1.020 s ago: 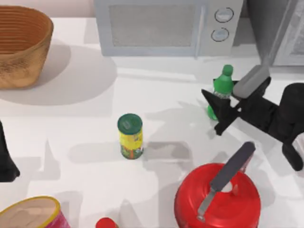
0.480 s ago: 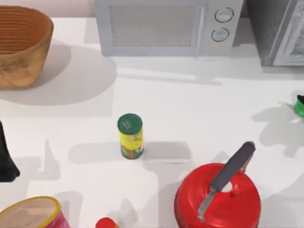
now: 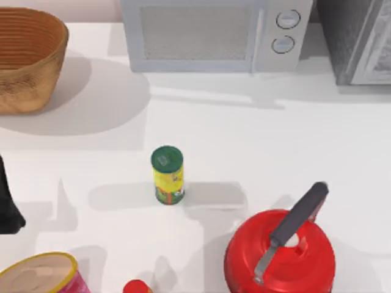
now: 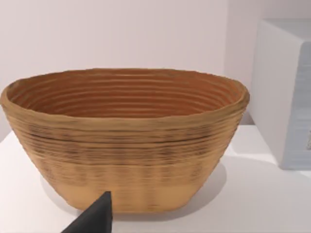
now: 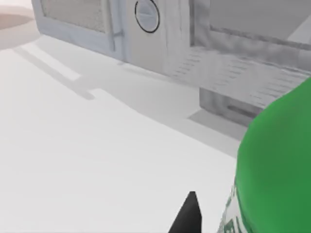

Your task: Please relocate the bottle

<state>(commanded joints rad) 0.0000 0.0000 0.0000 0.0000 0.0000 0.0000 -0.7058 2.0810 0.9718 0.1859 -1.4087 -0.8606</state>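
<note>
Right end effector [image 5: 204,224] sits tight against the bottle [image 5: 274,174]; grip state unclear. Bottle's axis can't be judged. Left arm [image 3: 8,201] parked at the bench's [image 3: 244,140] left edge.

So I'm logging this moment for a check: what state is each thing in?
bottle: close beside the right gripper's finger
yellow can: upright, lid on
microwave: door shut
basket: upright, nothing inside
red pot: lid on
left arm: parked at the table's left edge
</note>
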